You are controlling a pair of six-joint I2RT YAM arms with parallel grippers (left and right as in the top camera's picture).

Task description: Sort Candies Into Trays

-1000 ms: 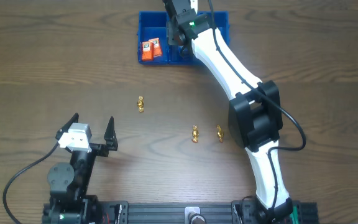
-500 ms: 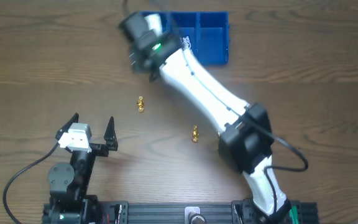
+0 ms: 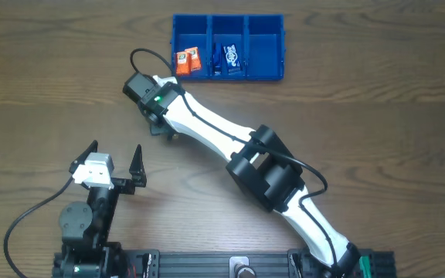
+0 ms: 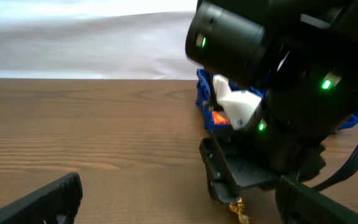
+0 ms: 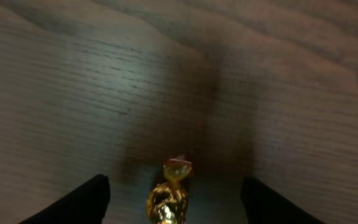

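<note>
A gold-wrapped candy [image 5: 169,193] lies on the wooden table between the spread fingers of my right gripper [image 5: 174,208], which is open and low over it. From above, the right gripper [image 3: 159,123] is at the table's left-middle, its arm stretched across from the right. The left wrist view catches the same candy [image 4: 238,209] under the right gripper [image 4: 247,180]. The blue three-part tray [image 3: 276,48] stands at the back, with orange candies [image 3: 188,62] in its left part and a blue candy [image 3: 230,55] in the middle one. My left gripper [image 3: 116,164] is open near its base, holding nothing.
The right arm's white links and black elbow [image 3: 265,168] lie diagonally across the middle of the table. Bare wood extends left of the tray and along the right side. The tray's right compartment [image 3: 266,46] holds nothing.
The right arm swung from over the tray down and left to the gold candy at left-middle and lowered over it. It now covers the table's middle. The left arm has not moved.
</note>
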